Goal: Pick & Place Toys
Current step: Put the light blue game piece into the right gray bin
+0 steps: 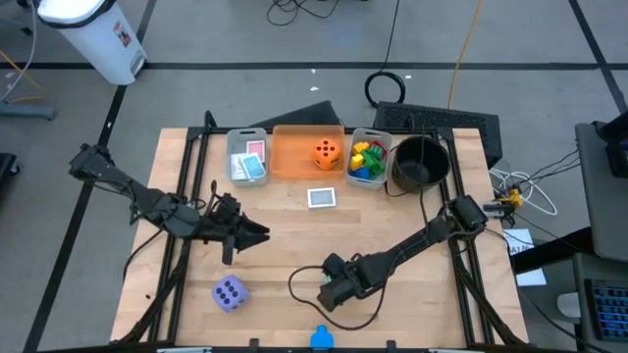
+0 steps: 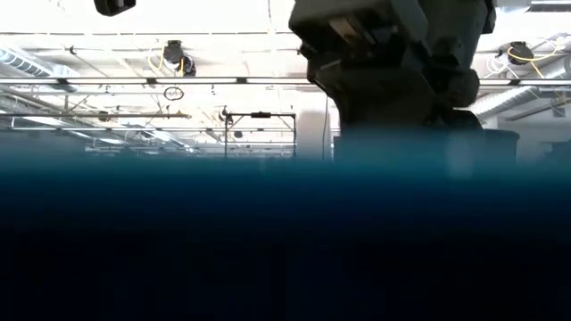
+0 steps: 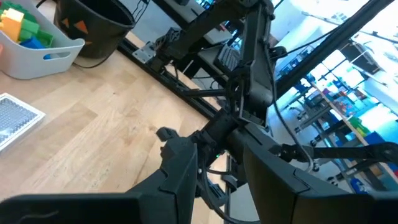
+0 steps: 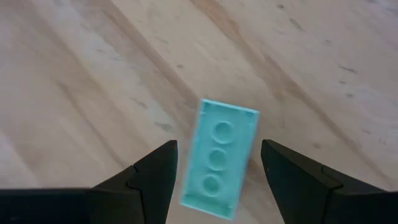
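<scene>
My right gripper (image 4: 214, 165) hangs fingers wide over a blue brick (image 4: 219, 159) near the table's (image 1: 392, 221) front edge. Left gripper (image 1: 257, 233) mid-table, fingers narrow, empty. Low view's mostly blocked.

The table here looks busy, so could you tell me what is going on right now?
The right gripper hangs low over the table near its front edge, fingers open on either side of a pale blue brick lying flat. The left gripper waits mid-table, holding nothing. The purple die and one card are still loose; the orange die sits in the orange bin.
</scene>
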